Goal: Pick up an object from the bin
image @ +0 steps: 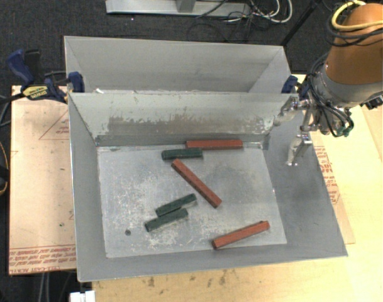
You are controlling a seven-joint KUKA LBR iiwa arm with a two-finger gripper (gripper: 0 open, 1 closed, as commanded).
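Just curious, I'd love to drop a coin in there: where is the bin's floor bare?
The left of the floor is bare, between the left wall and the two dark green bars. Another patch lies right, between the diagonal red bar and the right wall, behind the front red bar. Crowded: the back middle, with the back red bar and back green bar.

In the grey metal bin (304, 219), a red-brown bar (214, 144) lies along the back wall, a dark green bar (182, 154) just before it. A second red-brown bar (196, 182) lies centre, 2 green bars (175, 204) front-left, a third red-brown bar (241, 234) front-right.
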